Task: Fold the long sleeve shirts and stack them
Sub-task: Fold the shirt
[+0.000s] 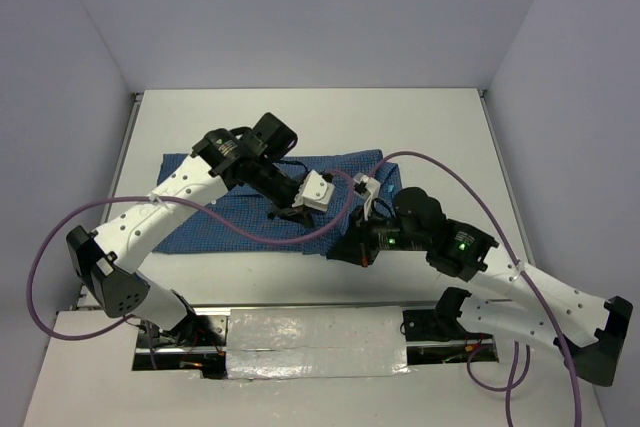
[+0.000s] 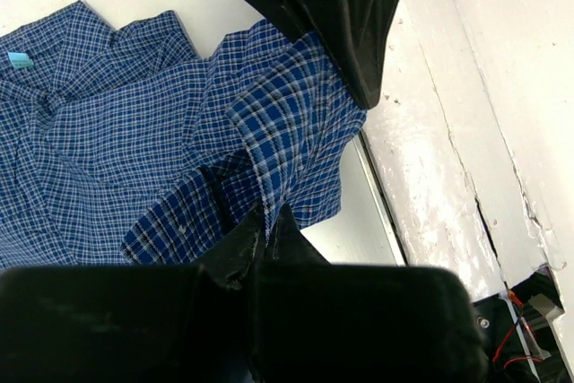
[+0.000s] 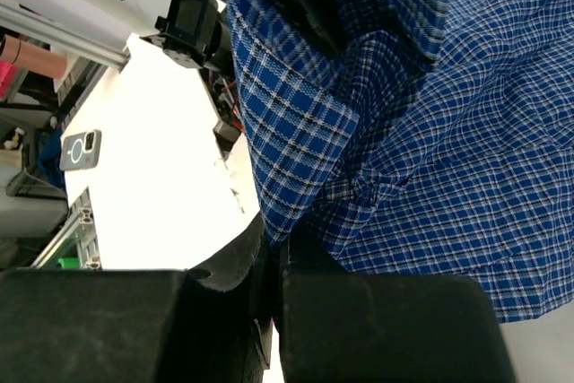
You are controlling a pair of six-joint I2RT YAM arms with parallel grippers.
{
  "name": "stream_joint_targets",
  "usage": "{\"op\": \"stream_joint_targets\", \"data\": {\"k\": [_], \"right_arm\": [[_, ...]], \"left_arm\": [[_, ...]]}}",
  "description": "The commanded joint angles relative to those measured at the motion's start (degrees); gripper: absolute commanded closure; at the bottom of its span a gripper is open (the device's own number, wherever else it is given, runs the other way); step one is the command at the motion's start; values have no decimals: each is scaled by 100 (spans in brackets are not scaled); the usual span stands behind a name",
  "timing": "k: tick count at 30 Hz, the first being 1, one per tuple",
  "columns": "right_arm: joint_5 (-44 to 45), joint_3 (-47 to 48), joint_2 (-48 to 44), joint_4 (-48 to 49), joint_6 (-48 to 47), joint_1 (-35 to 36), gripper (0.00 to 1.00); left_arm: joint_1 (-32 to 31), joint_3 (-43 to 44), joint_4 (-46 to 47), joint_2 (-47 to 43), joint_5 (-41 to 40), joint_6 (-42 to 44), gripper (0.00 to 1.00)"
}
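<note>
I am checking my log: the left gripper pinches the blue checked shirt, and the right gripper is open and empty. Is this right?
Not quite: the right gripper is also shut on the blue checked shirt, as the right wrist view shows. The left gripper does pinch it.

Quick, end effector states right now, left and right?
Left end effector: closed, pinching the blue shirt.
Right end effector: closed on the same shirt's edge.

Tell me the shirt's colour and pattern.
Blue shirt with a fine white-and-dark check, clearest in the left wrist view.
</note>
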Motion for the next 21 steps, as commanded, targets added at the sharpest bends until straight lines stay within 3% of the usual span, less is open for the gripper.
{"op": "stream_joint_targets", "data": {"k": [1,6,9,13,17,21], "right_arm": [[-157,252,3,-919,-22,224,100],[687,358,56,-928,-162,128,99],[1100,148,188,-911,-136,-345,95],[899,-335,258,-79,-258,-1408,94],[1196,-450,547,749,-768,-1603,94],[1399,-214,1416,1145,-1138,-1867,93]], "left_arm": [[146,85,217,-261,-257,146,100],[146,-82,647,-191,-556,-275,100],[155,-179,1218,19,-1108,-767,100],[190,119,1325,799,-2005,-1013,100],[190,593,1569,1320,-2700,-1023,100],[172,866,2072,1645,-3525,-883,100]]}}
